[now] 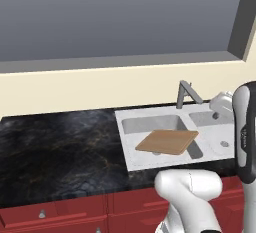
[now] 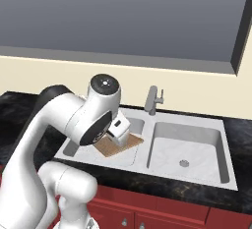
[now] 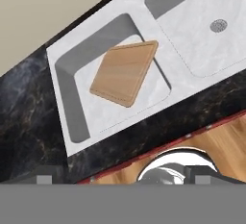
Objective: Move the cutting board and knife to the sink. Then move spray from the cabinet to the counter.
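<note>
**Cutting board in left sink basin, gripper above and clear**

The cutting board (image 3: 125,72) lies tilted in the left basin of the sink (image 3: 192,55), one corner resting on the divider between the two basins. The gripper (image 3: 124,179) hangs above the board, well apart from it, looking down on it; its fingers (image 3: 44,179) stand spread wide with nothing between them. The faucet (image 1: 186,94) rises behind the basins. The black veined counter (image 1: 60,147) surrounds the sink.

Matt wooden cutting board (image 3: 126,72)
</note>
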